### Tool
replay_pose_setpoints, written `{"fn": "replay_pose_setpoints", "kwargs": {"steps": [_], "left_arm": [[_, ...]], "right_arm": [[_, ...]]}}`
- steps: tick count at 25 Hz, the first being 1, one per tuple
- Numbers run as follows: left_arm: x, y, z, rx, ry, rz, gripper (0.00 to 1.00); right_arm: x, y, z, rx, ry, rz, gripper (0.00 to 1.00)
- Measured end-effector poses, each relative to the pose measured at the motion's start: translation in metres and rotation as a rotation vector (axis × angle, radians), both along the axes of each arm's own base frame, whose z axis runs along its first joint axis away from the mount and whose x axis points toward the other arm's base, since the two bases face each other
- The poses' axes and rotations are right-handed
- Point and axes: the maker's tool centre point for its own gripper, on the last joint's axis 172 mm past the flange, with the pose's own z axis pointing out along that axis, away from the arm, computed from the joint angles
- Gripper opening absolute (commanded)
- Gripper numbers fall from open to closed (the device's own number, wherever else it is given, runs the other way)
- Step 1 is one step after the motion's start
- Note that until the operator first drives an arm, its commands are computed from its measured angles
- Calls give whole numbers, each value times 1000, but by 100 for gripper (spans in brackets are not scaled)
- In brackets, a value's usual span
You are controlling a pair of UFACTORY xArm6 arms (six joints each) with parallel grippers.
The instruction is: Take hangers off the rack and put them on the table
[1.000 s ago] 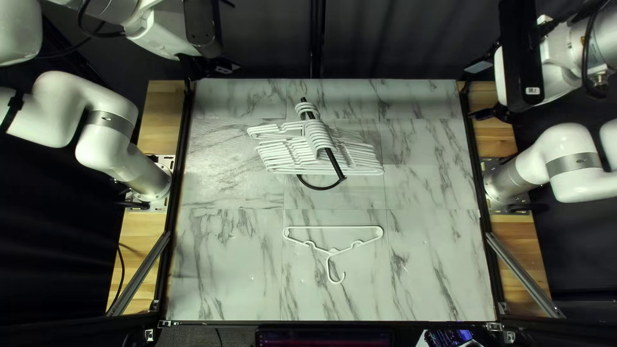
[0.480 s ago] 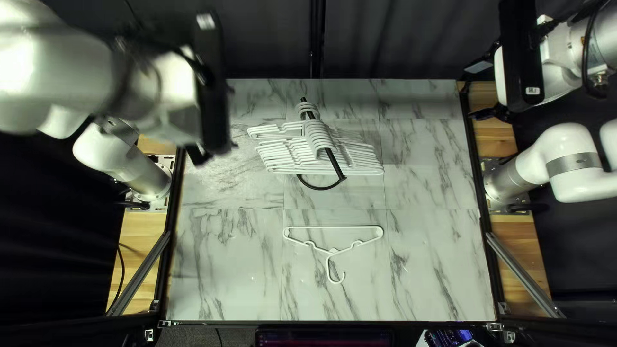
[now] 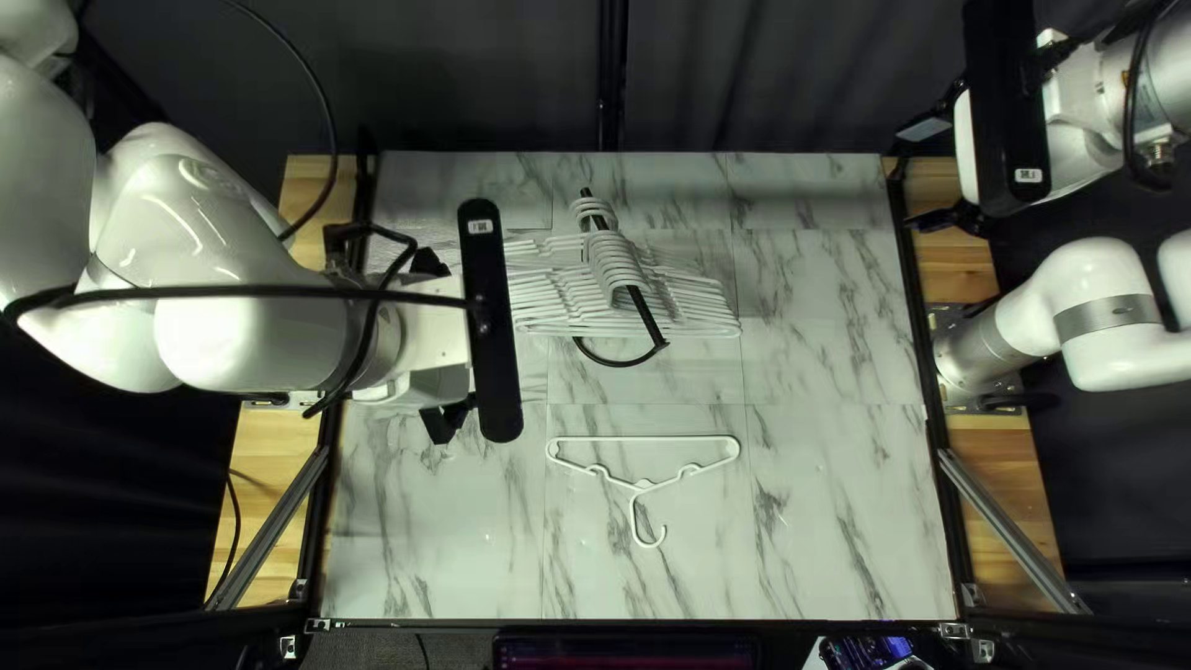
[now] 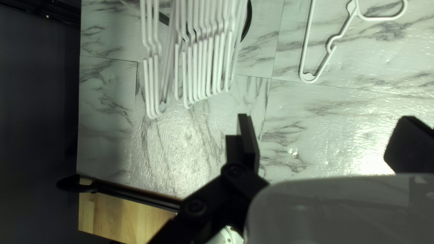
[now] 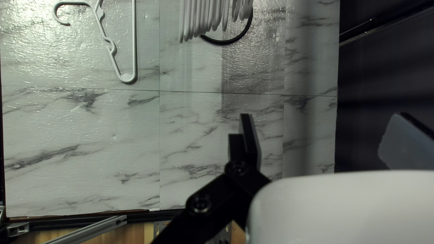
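L claw, black w/ two flat fingers (image 4: pixel 324 118), is wide open w/ nothing in it. The bunch of thin white plastic hangers (image 3: pixel 614 267) is on the thin black metal rack (image 3: pixel 644 314), far-mid part of the white table w/ gray streaks (image 3: pixel 844 496). In the L wrist view they lie ahead of the claw, but off past the outside of one finger (image 4: pixel 248 144) – not between the two. Their long way runs side to side in the top left view, so one end pts at the L arm, white & shiny (image 3: pixel 223 248). That arm is nearer, so prob. its job next: line up w/ one hanger. They're packed tight w/ hooks in a row, so it could grab 2 by mistake. One loose white hanger (image 3: pixel 644 439) lies flat near the front, hook toward the near edge. R claw, also black (image 5: pixel 322 115), is open & empty, well apart.
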Motion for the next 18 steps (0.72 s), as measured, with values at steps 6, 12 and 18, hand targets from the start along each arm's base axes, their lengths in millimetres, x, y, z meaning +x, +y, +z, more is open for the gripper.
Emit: {"fn": "replay_pose_setpoints", "kwargs": {"steps": [6, 12, 18], "left_arm": [[6, 13, -26, 1, 57, 77, 100], [8, 21, -64, 43, 140, 196, 100], [12, 28, -96, 78, 148, 176, 100]], "right_arm": [[0, 0, 0, 0, 0, 0, 100], [0, 0, 0, 0, 0, 0, 100], [0, 0, 0, 0, 0, 0, 100]]}}
